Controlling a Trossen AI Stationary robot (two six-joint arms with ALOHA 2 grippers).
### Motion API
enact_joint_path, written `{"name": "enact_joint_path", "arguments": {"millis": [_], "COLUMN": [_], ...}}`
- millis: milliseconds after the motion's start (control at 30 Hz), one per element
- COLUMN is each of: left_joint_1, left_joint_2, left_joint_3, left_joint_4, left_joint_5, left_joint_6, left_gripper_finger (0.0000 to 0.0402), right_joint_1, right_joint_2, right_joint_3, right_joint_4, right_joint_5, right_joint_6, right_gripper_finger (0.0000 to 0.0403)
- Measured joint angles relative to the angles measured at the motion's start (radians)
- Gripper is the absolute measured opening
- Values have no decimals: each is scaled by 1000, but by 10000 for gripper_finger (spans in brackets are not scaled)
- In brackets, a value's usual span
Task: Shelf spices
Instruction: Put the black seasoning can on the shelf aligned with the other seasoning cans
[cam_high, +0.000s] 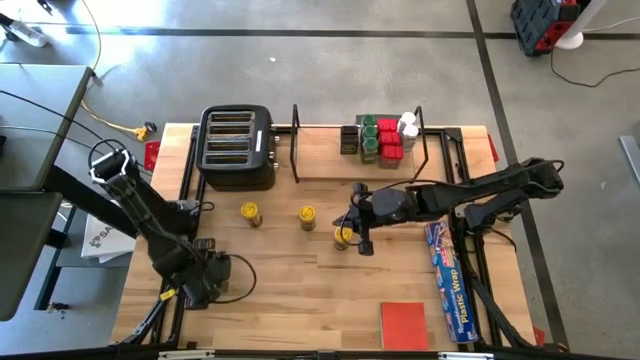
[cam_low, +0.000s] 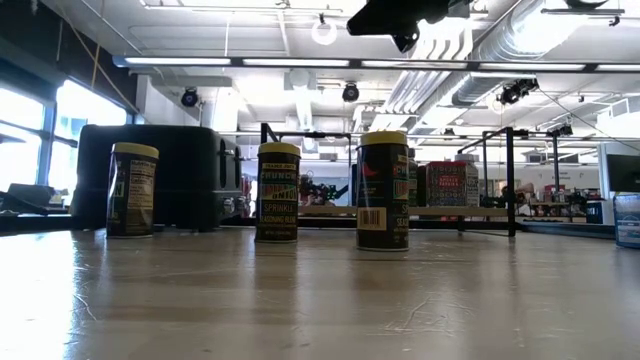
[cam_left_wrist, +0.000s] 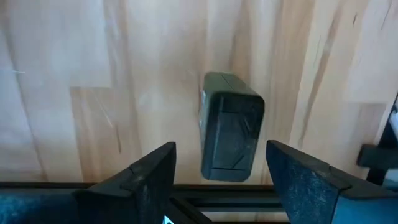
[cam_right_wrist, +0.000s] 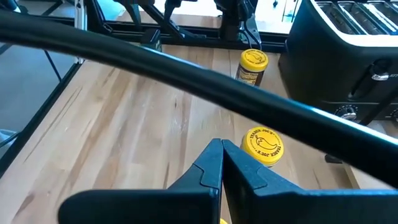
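Observation:
Three yellow-lidded spice jars stand upright on the table: one (cam_high: 343, 236) (cam_low: 383, 190), one (cam_high: 307, 217) (cam_low: 278, 192) (cam_right_wrist: 262, 144) and one (cam_high: 250, 213) (cam_low: 132, 190) (cam_right_wrist: 253, 65). The shelf (cam_high: 330, 165) (cam_low: 440, 211) stands at the far edge, with several green-lidded, white-lidded and red spices (cam_high: 385, 140) at its right end. My right gripper (cam_high: 356, 228) (cam_right_wrist: 221, 163) (cam_low: 405, 38) is shut and hangs high above the nearest jar, touching nothing. My left gripper (cam_high: 208, 283) (cam_left_wrist: 221, 152) is moving and still opening, low at the near left.
The black toaster (cam_high: 237, 148) (cam_right_wrist: 348, 37) sits left of the shelf. A long blue plastic-wrap box (cam_high: 450, 280) lies along the right side, and a flat red square (cam_high: 404, 325) by the near edge. A small black block (cam_left_wrist: 231, 127) stands on the table below my left gripper.

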Motion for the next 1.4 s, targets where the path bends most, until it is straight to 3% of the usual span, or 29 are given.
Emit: {"name": "enact_joint_path", "arguments": {"millis": [433, 633, 733, 1000, 1200, 1400], "left_joint_1": [-14, 39, 106, 394, 599, 668], "left_joint_2": [166, 237, 243, 247, 336, 488], "left_joint_3": [0, 0, 2, 63, 123, 267], "left_joint_4": [13, 89, 147, 344, 483, 494], "left_joint_5": [-7, 20, 22, -128, -85, -6], "left_joint_6": [61, 107, 145, 382, 558, 709], "left_gripper_finger": [237, 157, 111, 111, 137, 151], "right_joint_1": [1, 22, 43, 84, 87, 87], "right_joint_2": [0, -13, -42, -110, -119, -118], "right_joint_3": [0, 0, 0, 1, 1, 1], "right_joint_4": [-3, -20, -30, -105, -176, -227], "right_joint_5": [-1, -1, 1, 67, 81, 82], "right_joint_6": [2, 0, 2, 50, 108, 148], "right_gripper_finger": [2, 2, 2, 2, 2, 2]}}
